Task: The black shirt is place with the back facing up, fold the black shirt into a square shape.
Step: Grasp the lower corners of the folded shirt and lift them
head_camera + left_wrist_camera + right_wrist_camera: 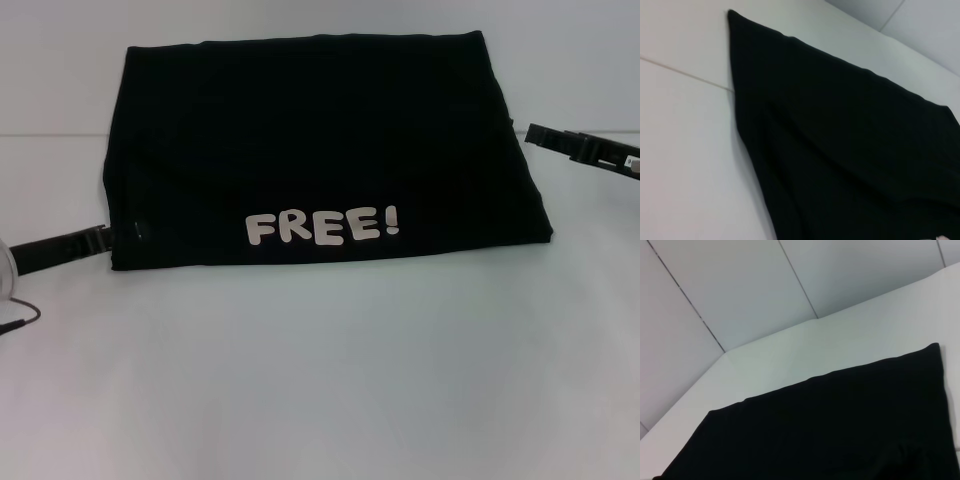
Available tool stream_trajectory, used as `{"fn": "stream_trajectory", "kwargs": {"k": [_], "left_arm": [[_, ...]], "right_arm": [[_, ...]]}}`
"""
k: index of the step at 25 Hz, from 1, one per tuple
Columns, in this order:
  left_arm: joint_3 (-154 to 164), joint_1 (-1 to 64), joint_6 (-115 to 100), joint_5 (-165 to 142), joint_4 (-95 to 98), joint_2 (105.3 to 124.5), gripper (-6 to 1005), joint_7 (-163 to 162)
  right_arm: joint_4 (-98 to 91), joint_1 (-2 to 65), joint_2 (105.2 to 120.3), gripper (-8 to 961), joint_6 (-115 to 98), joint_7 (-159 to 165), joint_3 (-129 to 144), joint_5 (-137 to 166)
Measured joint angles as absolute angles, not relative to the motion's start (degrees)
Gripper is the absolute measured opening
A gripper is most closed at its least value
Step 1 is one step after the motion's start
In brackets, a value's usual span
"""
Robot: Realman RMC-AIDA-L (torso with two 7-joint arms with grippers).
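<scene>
you've got the black shirt (320, 150) folded to a wide rectangle on the table (320, 380), lettering up; one fold to square it likely remains. left gripper (100, 238) touches its near-left corner, right gripper (560, 143) just beside its right edge; the right isn't gripping it, can't tell the left's grip

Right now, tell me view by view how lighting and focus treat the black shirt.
Head view: even, soft light; the black soft-fabric short-sleeved shirt reads as a flat dark mass with faint folds, its white FREE! lettering crisp; left gripper and right gripper sit at its sides. Left wrist view: shirt edges soft, slightly blurred. Right wrist view: fabric detail lost in darkness, and only a thin shadow lines the edge.
</scene>
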State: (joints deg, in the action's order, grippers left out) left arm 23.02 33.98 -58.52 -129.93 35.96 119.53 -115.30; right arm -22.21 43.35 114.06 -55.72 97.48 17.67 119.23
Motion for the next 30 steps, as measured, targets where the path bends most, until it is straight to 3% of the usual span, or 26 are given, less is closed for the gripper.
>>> {"fn": "stream_trajectory", "kwargs": {"k": [27,30], "left_arm": [[25.38,34.54,-58.96,-133.96,35.50,119.53,791,-113.97],[25.57,34.59,-57.90,-134.71,35.49,119.53,686,-113.92]], "right_arm": [[-22.24,43.77,114.05,697,-55.46,97.56,17.66,119.18],[-22.24,43.77,114.06,697,-55.46,97.56,17.66,119.18]]}}
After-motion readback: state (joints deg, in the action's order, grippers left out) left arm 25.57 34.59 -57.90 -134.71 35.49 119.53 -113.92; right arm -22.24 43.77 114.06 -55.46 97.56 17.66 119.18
